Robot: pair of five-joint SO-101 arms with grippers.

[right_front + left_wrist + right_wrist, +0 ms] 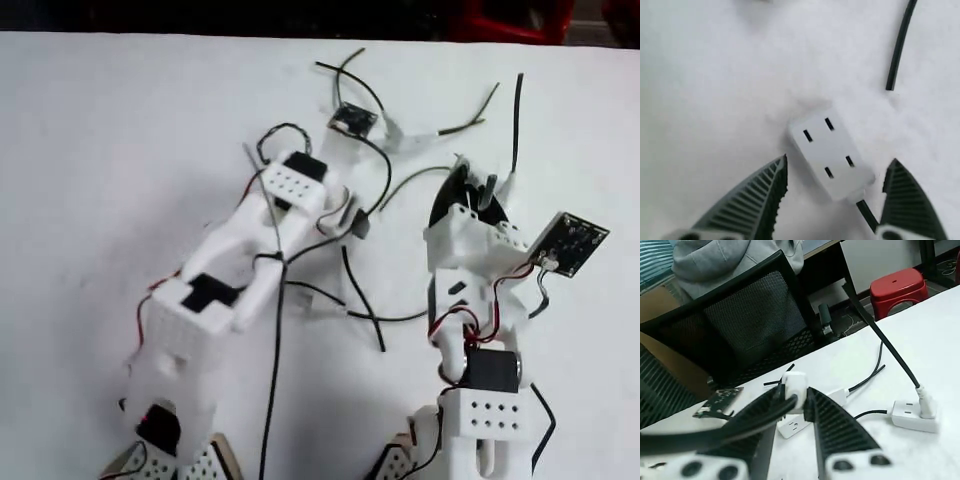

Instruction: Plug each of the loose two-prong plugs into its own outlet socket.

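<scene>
A white outlet block (829,152) with two pairs of slots lies flat on the table, a black cord leaving one end. My left gripper (837,172) hangs just above it, open, one finger on each side. In the high view that left gripper (348,215) is at the table's middle. My right gripper (801,399) is shut on a white two-prong plug (795,382) trailing a black cord, held above a white outlet (791,426). Farther off, another white outlet (911,416) has a plug (925,401) seated in it. The right gripper (474,190) stands right of centre.
Loose black cords (362,300) cross the table between the arms, and a cord end (897,50) lies near the block. A small circuit board (353,120) sits at the back. A black mesh chair (755,325) and a red stool (897,287) stand beyond the far edge.
</scene>
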